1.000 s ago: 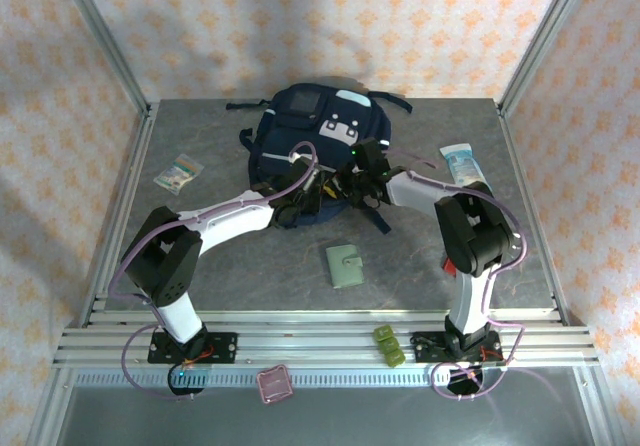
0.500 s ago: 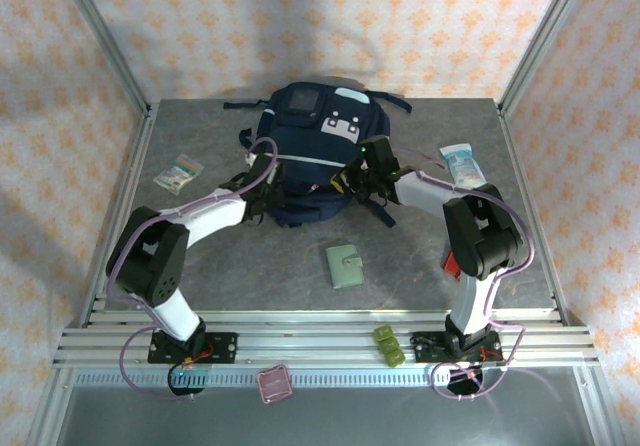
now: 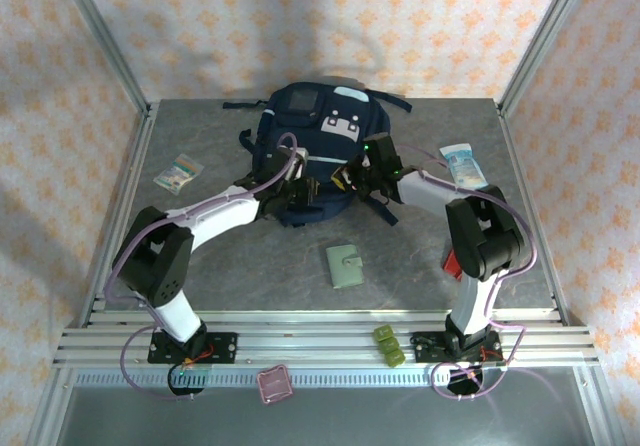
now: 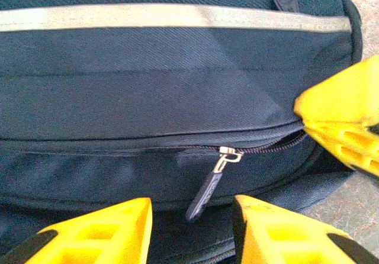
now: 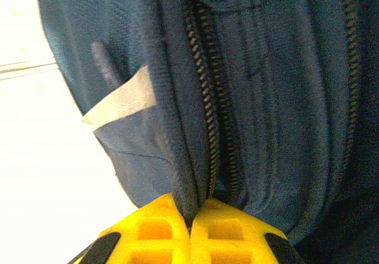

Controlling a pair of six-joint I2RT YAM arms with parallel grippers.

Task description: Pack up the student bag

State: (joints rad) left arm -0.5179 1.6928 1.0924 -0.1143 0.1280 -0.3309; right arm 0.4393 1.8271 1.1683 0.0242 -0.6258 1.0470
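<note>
1. The student bag (image 3: pixel 318 131) is navy blue, with a white stripe, light-grey patches and dark straps.
2. It lies flat at the back middle of the counter (image 3: pixel 200 251), front pockets facing up.
3. On its near side a dark zipper pull (image 4: pixel 207 190) dangles from its slider.

right gripper (image 5: pixel 190 212) pinches navy fabric fold of student bag (image 5: pixel 266 98) beside zipper teeth (image 5: pixel 204 86).

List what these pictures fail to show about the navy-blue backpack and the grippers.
- Navy-blue fabric backpack: its contents, hidden by its own cloth.
- Left wrist view: the zipper track left of the dark zipper pull, under a fabric flap.
- Right wrist view: the area beside the bag, washed out white.
- Top view: left gripper, opening too small to judge.
</note>
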